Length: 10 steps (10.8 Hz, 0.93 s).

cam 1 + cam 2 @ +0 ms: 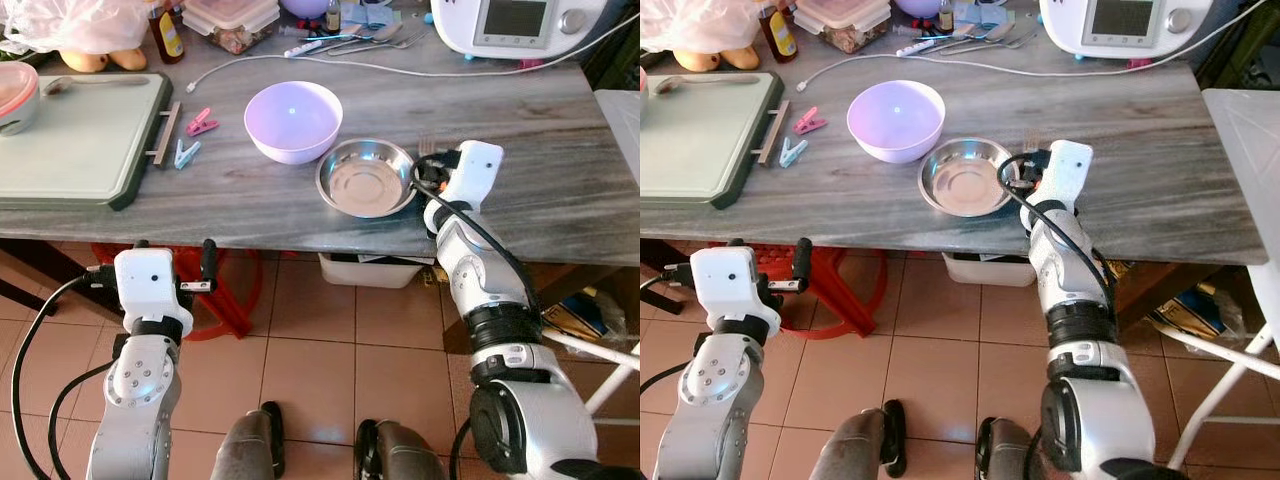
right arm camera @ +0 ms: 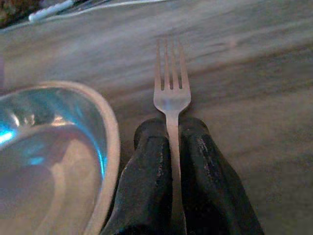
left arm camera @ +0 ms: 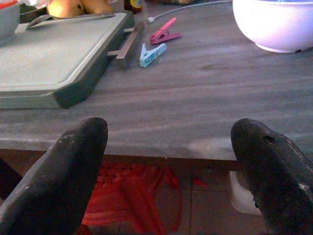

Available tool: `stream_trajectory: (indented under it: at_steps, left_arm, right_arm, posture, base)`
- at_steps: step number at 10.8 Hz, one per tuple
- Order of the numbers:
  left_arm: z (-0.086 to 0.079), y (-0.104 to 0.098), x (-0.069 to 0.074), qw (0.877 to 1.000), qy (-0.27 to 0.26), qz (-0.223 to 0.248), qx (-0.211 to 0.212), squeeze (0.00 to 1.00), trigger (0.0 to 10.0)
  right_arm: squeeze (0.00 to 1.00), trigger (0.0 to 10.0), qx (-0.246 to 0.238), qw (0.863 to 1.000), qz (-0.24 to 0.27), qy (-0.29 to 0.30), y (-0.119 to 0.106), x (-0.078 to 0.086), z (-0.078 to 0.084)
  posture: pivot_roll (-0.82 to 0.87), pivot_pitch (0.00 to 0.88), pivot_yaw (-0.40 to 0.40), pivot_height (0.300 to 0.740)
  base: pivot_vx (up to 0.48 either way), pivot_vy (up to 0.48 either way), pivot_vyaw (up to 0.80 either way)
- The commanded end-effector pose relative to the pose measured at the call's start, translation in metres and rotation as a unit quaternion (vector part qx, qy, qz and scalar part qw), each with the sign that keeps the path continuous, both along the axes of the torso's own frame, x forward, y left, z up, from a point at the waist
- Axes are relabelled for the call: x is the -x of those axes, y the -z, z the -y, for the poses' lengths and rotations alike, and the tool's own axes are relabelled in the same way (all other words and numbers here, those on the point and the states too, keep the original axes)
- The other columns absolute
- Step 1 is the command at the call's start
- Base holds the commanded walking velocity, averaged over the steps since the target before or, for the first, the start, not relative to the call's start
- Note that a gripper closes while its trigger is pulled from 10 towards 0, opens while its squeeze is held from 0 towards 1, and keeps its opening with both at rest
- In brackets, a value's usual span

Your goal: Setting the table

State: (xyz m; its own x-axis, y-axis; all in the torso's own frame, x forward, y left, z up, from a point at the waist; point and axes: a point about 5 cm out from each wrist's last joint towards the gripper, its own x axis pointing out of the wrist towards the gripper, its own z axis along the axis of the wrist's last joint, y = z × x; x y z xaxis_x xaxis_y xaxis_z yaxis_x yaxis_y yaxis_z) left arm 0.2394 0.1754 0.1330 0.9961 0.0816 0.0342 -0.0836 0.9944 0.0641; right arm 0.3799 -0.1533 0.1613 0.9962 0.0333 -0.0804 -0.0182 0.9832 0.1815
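A grey wood-grain table (image 1: pixel 300 210) stands over tiled floor, carrying a lilac bowl (image 1: pixel 293 120) and, just beside it, a steel dish (image 1: pixel 366 178). My right gripper (image 2: pixel 172 128) is clamped on the handle of a fork (image 2: pixel 171 88) just right of that dish, so I judge I am laying the cutlery; next I should lower it flat and let go. The fork's long axis runs away from me, tines toward the table's far edge; my left gripper (image 3: pixel 171 142) hangs wide open below the near edge.
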Motion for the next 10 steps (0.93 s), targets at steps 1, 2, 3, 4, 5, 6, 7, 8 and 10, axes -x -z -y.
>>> stream_trajectory:
  at_steps: [1, 2, 3, 4, 5, 6, 7, 8, 10]
  left_arm:
    - [-0.001, 0.002, 0.002, 1.000, -0.001, -0.008, -0.005, 0.00, 10.0]
    - [0.000, 0.002, 0.001, 1.000, -0.001, -0.008, -0.003, 0.00, 10.0]
    - [0.001, 0.002, 0.001, 1.000, -0.001, -0.008, -0.002, 0.00, 10.0]
    - [0.002, 0.002, 0.001, 1.000, 0.000, -0.007, 0.000, 0.00, 10.0]
    - [0.002, 0.002, 0.000, 1.000, 0.000, -0.006, 0.000, 0.00, 10.0]
    - [0.002, 0.002, -0.001, 1.000, 0.000, -0.005, 0.001, 0.00, 10.0]
    - [0.003, 0.001, -0.001, 1.000, 0.000, -0.003, 0.001, 0.00, 10.0]
    - [0.003, 0.001, -0.002, 1.000, 0.000, -0.002, 0.002, 0.00, 10.0]
    - [0.004, 0.000, -0.002, 1.000, 0.001, 0.002, 0.003, 0.00, 10.0]
  right_arm:
    - [0.00, 10.0, 0.002, 0.996, -0.084, -0.006, 0.039, 0.010, 0.001]
    - [0.87, 10.0, 0.005, 0.996, -0.085, -0.008, 0.039, 0.010, 0.003]
    - [1.00, 10.0, 0.016, 0.996, -0.087, -0.003, 0.039, 0.010, 0.007]
    - [1.00, 10.0, 0.020, 0.996, -0.086, -0.002, 0.038, 0.010, 0.010]
    - [1.00, 10.0, 0.024, 0.996, -0.084, -0.002, 0.037, 0.011, 0.011]
    - [1.00, 10.0, 0.032, 0.996, -0.078, -0.003, 0.035, 0.011, 0.012]
    - [1.00, 10.0, 0.048, 0.997, -0.057, -0.009, 0.029, 0.012, 0.014]
    - [0.99, 10.0, 0.055, 0.997, -0.048, -0.007, 0.025, 0.012, 0.016]
    - [0.14, 10.0, 0.051, 0.999, 0.015, 0.003, 0.009, 0.018, 0.023]
  posture:
    - [0.08, 0.249, 0.037, 0.740]
    - [0.07, 0.248, 0.036, 0.740]
    - [0.07, 0.247, 0.034, 0.740]
    - [0.07, 0.244, 0.033, 0.740]
    - [0.07, 0.243, 0.032, 0.740]
    - [0.07, 0.242, 0.031, 0.740]
    - [0.06, 0.239, 0.029, 0.740]
    - [0.06, 0.238, 0.026, 0.740]
    - [0.06, 0.230, 0.022, 0.740]
  base:
    - [0.000, 0.000, 0.00]
    - [0.000, 0.000, 0.00]
    - [0.000, 0.000, 0.00]
    - [0.000, 0.000, 0.00]
    - [0.000, 0.000, 0.00]
    - [0.000, 0.000, 0.00]
    - [0.000, 0.000, 0.00]
    - [0.000, 0.000, 0.00]
    - [0.000, 0.000, 0.00]
